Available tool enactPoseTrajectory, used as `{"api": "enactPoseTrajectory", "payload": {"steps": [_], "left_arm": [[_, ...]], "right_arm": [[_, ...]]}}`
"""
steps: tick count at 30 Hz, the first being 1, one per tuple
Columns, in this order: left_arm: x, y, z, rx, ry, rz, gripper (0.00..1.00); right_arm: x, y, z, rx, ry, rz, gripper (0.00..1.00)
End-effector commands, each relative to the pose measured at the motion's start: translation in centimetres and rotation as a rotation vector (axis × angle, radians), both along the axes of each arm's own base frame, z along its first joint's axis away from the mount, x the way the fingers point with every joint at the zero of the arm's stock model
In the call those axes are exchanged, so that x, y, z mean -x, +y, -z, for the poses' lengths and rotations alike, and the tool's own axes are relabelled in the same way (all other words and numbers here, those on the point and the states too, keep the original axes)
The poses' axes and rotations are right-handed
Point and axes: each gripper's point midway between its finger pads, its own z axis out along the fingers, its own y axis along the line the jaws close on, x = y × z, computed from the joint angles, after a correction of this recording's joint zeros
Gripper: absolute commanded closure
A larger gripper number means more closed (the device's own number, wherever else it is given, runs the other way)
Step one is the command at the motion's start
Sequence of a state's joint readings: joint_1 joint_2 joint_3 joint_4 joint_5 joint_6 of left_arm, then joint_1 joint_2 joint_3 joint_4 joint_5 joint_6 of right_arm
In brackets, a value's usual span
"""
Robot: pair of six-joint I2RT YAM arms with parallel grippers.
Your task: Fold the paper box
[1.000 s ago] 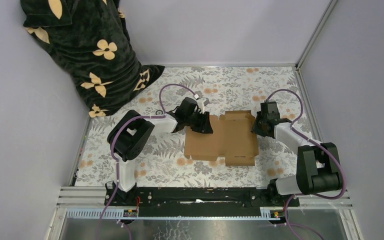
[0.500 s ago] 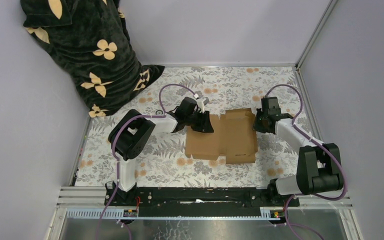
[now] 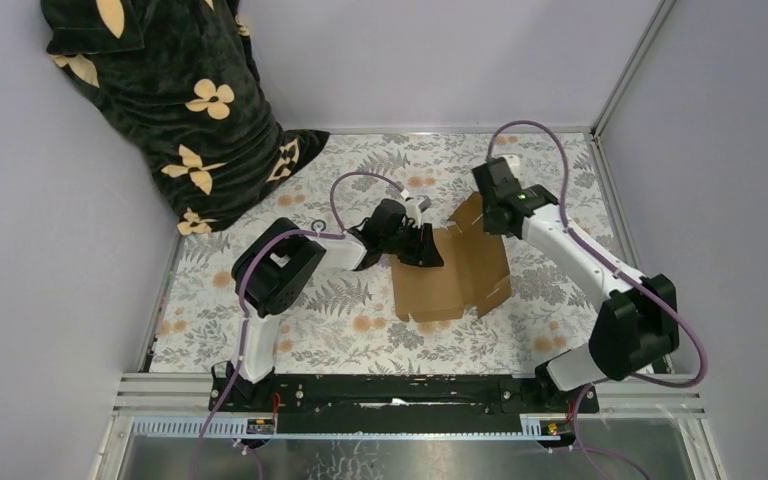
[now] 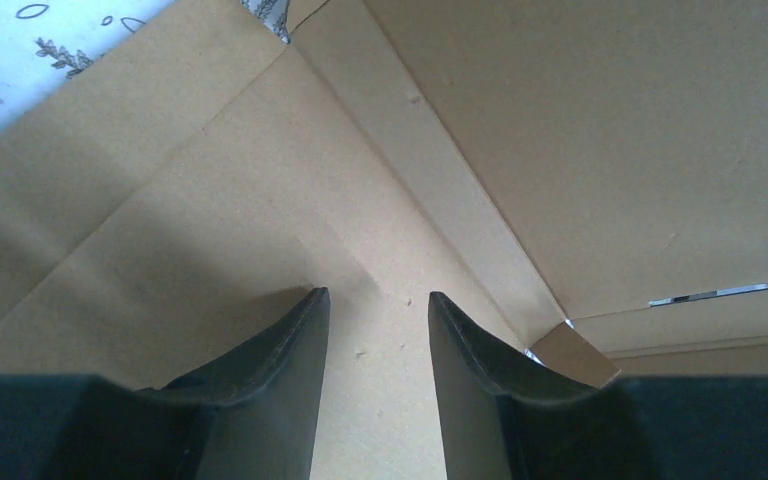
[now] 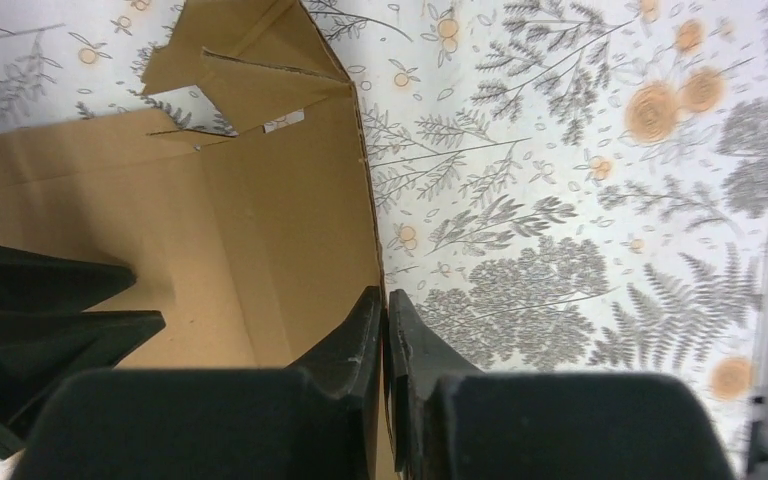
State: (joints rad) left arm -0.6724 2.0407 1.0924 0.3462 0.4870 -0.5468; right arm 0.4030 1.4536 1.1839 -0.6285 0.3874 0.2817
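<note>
Evidently a two-handed fold: one arm anchors, the other lifts

The paper box [image 3: 447, 280] lies in the middle of the table on the floral cloth [image 3: 350, 325], between the two arms, and it is not yet a box. Most of the sheet lies flat, while its right-hand panel [image 3: 490, 262] stands tilted up off the cloth.

That tilt comes from the right gripper [image 5: 384, 295]. Its fingers are pressed together on the thin edge of the panel, cardboard sandwiched between them, so the panel can hinge upward along a scored crease. A pinch at the rim suits a stiff, light sheet like this, since the edge gives the fingers something narrow to clamp.

The left gripper [image 4: 372, 300] plays the opposite part. Its jaws stand apart with nothing between them, the tips pointing down at the flat base near its left side. I judge this to be a hold-down, keeping the sheet from sliding or rising while the other side is pulled. Whether the tips actually touch the board cannot be told.

The material is plain brown corrugated card, matt and unmarked, with pressed fold lines running straight across it in the left wrist view. At the far end, notched flaps [image 5: 250, 85] with angled cuts stick up. They look like locking tabs for later steps. The cloth beneath is pale with grey ferns and orange blooms.
</note>
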Motion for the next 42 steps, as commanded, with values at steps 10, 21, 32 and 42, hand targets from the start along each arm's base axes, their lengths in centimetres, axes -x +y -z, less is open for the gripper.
{"api": "enactPoseTrajectory", "payload": {"steps": [10,21,32,42], "left_arm": [[2.2,0.3,4.1,-0.021,0.11,0.023,0.51],[-1.6,4.5,2.2,0.062,0.098,-0.062,0.51],[-4.4,6.6,0.0,0.136,0.078,-0.111,0.51],[-6.7,6.4,-1.6,0.173,0.052,-0.114,0.51]], "right_arm": [[-0.8,0.1,-4.1,0.672,-0.024,0.019,0.92],[-0.5,1.1,-4.4,0.911,-0.049,-0.03,0.92],[-0.2,1.5,-6.1,1.049,-0.083,-0.082,0.92],[0.6,2.4,-5.7,1.123,-0.059,-0.164,0.92]]}}
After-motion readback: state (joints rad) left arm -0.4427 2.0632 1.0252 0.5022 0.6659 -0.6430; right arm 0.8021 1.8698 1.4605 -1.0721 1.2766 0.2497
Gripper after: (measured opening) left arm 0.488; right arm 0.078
